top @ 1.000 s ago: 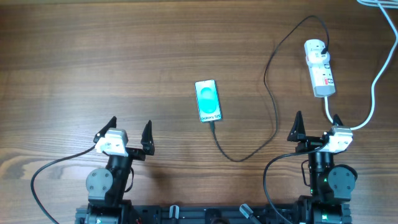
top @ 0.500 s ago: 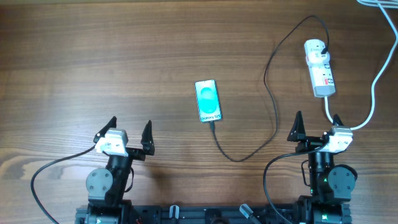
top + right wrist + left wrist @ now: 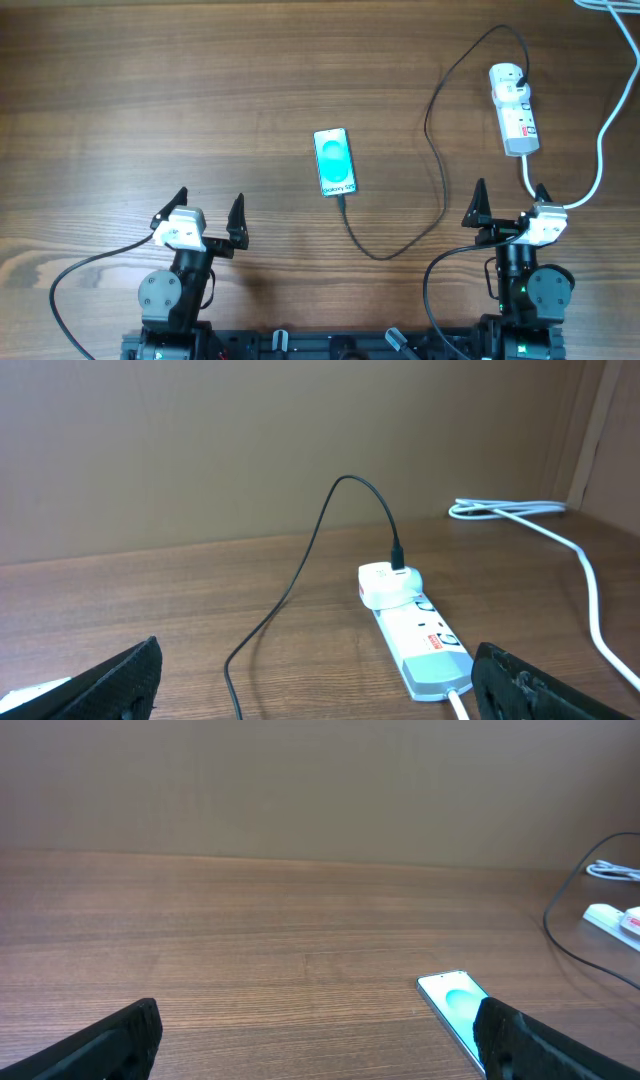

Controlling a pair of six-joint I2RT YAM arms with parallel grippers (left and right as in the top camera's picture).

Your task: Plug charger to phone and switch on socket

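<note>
The phone (image 3: pixel 335 162) lies flat at the table's middle with its teal screen up; it also shows in the left wrist view (image 3: pixel 452 1005). The black charger cable (image 3: pixel 436 160) runs from an adapter on the white socket (image 3: pixel 513 110) at the far right, curls down and reaches the phone's near end, where its tip sits against the phone. The socket shows in the right wrist view (image 3: pixel 420 643) with the cable (image 3: pixel 290 590). My left gripper (image 3: pixel 206 215) is open and empty, near the front left. My right gripper (image 3: pixel 508 207) is open and empty, just in front of the socket.
A thick white cord (image 3: pixel 600 150) runs from the socket's near end, loops right past my right gripper and goes off the far right corner; it shows in the right wrist view (image 3: pixel 560 540). A wall stands behind the table.
</note>
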